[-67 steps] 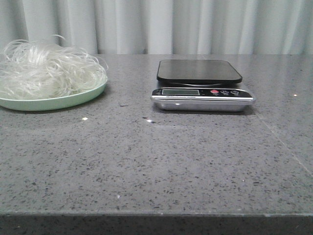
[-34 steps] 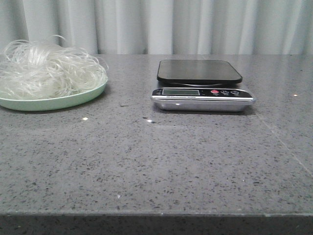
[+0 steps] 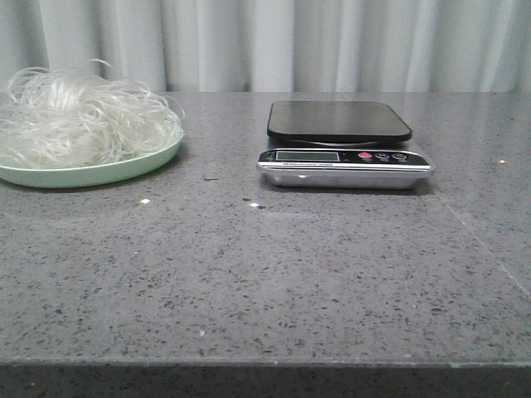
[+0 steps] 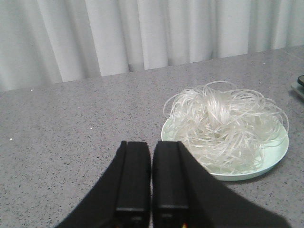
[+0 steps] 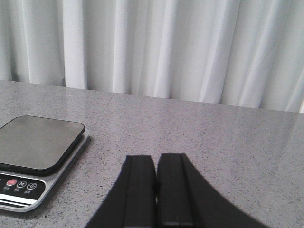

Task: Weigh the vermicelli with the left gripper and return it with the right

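Observation:
The vermicelli (image 3: 79, 120) is a fluffy nest of thin whitish strands heaped on a pale green plate (image 3: 99, 174) at the far left of the table. It also shows in the left wrist view (image 4: 228, 121) on the plate (image 4: 273, 161). A kitchen scale (image 3: 342, 145) with a black platform stands right of centre; it also shows in the right wrist view (image 5: 33, 152). My left gripper (image 4: 151, 145) is shut and empty, short of the plate. My right gripper (image 5: 156, 159) is shut and empty, to the right of the scale. Neither gripper shows in the front view.
The grey speckled table (image 3: 265, 274) ends at a front edge near the bottom of the front view. White curtains (image 3: 332, 41) hang behind it. A few small white crumbs (image 3: 143, 201) lie between plate and scale.

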Tool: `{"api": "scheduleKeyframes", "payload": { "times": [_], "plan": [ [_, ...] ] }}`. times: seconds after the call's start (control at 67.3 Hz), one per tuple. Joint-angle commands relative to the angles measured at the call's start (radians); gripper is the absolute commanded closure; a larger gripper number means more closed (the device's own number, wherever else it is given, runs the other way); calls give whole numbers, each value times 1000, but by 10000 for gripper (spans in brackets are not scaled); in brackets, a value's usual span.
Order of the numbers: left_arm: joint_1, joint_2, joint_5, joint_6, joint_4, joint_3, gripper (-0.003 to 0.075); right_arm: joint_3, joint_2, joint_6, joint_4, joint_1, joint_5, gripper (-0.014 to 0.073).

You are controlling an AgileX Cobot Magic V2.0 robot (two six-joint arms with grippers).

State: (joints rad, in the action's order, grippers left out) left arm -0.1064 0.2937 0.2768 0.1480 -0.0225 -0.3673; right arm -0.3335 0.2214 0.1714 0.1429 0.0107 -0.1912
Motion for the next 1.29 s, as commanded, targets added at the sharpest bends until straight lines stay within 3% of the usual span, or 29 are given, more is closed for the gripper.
{"api": "scheduleKeyframes", "payload": {
  "times": [0.0, 0.446, 0.728, 0.951, 1.011, 1.278],
  "plan": [
    [1, 6, -74, -8, -5, -29, 583, -30, 8, 3, -4, 6, 86, 442],
    [1, -37, -74, -8, -9, 1, 583, -30, 8, 3, -4, 6, 86, 442],
    [67, -183, -167, -8, -61, 196, 583, -30, 8, 3, -4, 6, 86, 442],
    [64, -311, -285, -8, -61, 381, 583, -30, 8, 3, -4, 6, 85, 442],
    [64, -318, -229, -8, -64, 375, 583, -30, 8, 3, -4, 6, 85, 442],
    [64, -318, -240, -8, -64, 377, 583, -30, 8, 3, -4, 6, 81, 442]
  ]
}}
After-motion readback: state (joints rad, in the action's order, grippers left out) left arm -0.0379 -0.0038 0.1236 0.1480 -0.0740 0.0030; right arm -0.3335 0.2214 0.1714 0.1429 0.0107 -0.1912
